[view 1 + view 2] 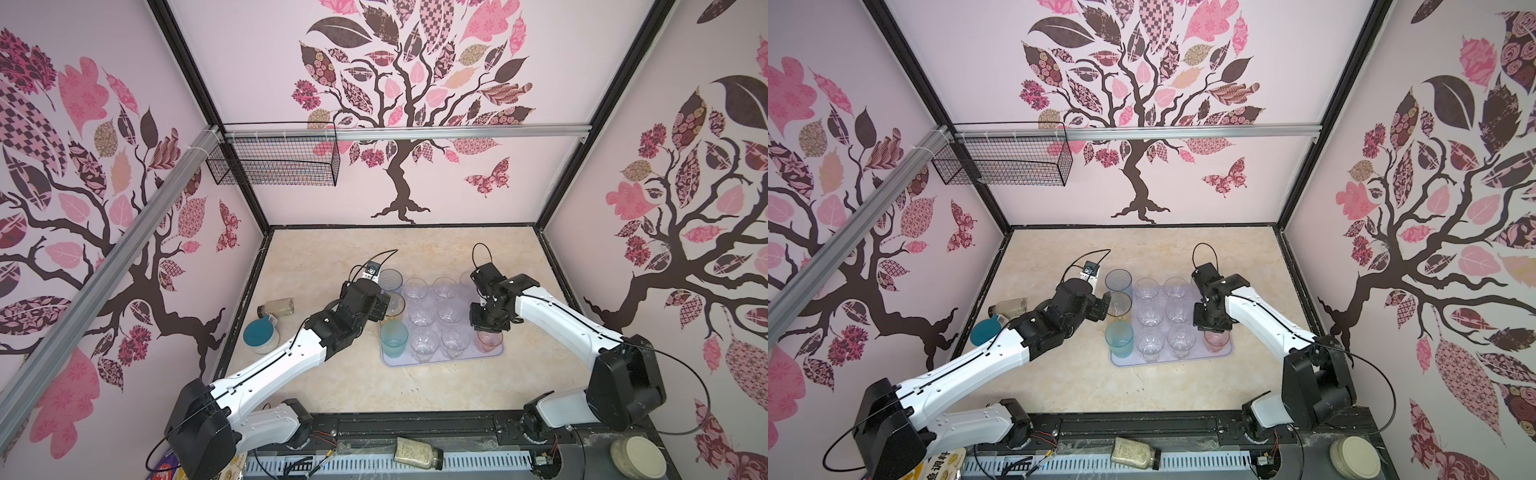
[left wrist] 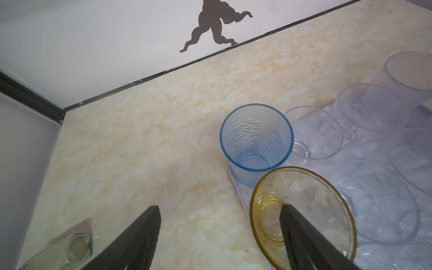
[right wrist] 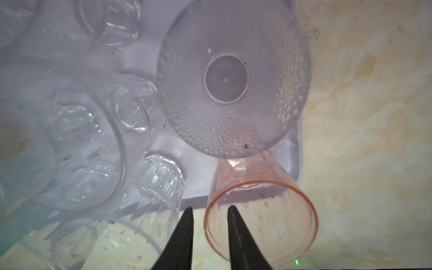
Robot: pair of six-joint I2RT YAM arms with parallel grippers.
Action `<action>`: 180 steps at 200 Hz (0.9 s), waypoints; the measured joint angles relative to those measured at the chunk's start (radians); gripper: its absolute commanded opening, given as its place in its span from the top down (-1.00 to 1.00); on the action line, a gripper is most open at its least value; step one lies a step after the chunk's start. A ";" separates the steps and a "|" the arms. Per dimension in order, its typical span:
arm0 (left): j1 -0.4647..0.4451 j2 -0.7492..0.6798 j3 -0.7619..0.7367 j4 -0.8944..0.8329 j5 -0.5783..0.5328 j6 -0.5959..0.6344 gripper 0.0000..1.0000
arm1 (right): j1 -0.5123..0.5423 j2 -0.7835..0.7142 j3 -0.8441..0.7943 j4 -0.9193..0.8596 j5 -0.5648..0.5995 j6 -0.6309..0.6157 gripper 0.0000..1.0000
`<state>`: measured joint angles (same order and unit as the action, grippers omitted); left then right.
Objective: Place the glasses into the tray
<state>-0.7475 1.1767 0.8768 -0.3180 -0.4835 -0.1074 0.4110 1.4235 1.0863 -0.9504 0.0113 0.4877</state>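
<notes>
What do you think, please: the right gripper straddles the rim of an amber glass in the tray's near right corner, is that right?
Not quite: that glass is pink, not amber. The right wrist view shows the right gripper straddling the rim of the pink glass in the tray's near right corner.

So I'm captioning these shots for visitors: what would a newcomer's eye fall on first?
Probably the lavender tray at the centre, crowded with upright clear glasses, with a blue-grey glass, an amber glass and a teal glass lined along its left edge. Next, the pink glass at its near right corner, rim between the parted jaws of the right pincer. Big tree decals fill the backdrop.
</notes>
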 measured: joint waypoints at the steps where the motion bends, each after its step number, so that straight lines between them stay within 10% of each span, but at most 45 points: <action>1: 0.000 -0.001 0.000 -0.002 -0.001 0.000 -0.68 | 0.000 0.000 0.003 -0.002 0.000 -0.001 0.34; 37: 0.067 -0.078 0.000 -0.031 0.033 -0.025 -0.69 | -0.032 -0.005 0.180 -0.067 0.035 -0.022 0.05; 69: 0.322 -0.232 -0.088 0.050 0.150 -0.166 -0.72 | -0.208 -0.101 0.203 0.090 0.105 0.027 -0.36; 109: 0.379 -0.264 -0.202 0.171 0.006 -0.217 -0.75 | -0.283 -0.327 -0.182 0.567 0.378 0.013 -0.59; 180: 0.407 0.038 -0.231 0.485 -0.411 -0.155 -0.71 | -0.282 -0.263 -0.609 1.173 0.631 -0.192 -0.69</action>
<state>-0.3408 1.2144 0.6460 0.1669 -0.8948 -0.2626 0.1291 1.1603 0.4770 0.2226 0.6422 0.2958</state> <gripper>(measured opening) 0.856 0.845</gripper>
